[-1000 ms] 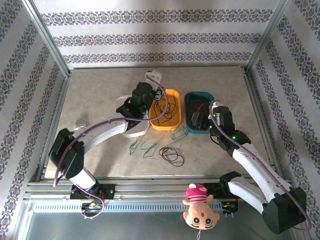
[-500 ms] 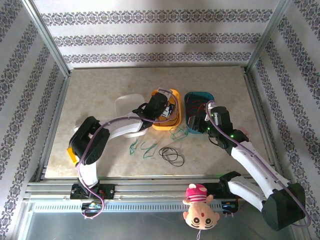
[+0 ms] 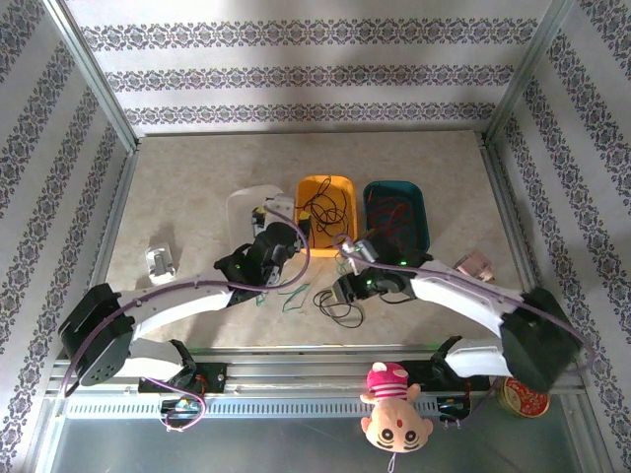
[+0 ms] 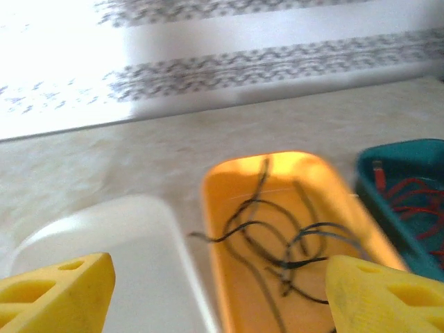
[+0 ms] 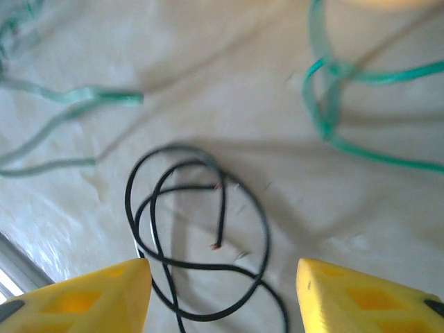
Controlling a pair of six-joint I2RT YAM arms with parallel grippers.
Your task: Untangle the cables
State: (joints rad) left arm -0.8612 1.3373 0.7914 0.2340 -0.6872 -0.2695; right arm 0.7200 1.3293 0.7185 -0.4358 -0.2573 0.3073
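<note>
Toward the near edge of the table (image 3: pixel 187 187), about midway along it, spotting a black cable (image 5: pixel 221 215) looped in a loose coil and lying flat on the surface. Hovering right over that coil with the right tool (image 5: pixel 222 295): yellow fingers set apart, one on each side of the loop, gripping nothing. Close by, picking out green cables (image 5: pixel 326 104) strewn in thin curls, lying apart from the black one.

Farther back, toward the middle of the table, finding three trays in a row: white tray (image 3: pixel 246 207) on the left, orange tray (image 3: pixel 326 179) just beside it, teal tray (image 3: pixel 428 222) next along on the right. Looking down over the white and orange trays with the left tool (image 4: pixel 215 295), fingers spread wide, holding nothing. Seeing more black cables (image 4: pixel 291 262) tangled inside the orange tray, and red cables (image 4: pixel 409 191) heaped in the teal one.
</note>
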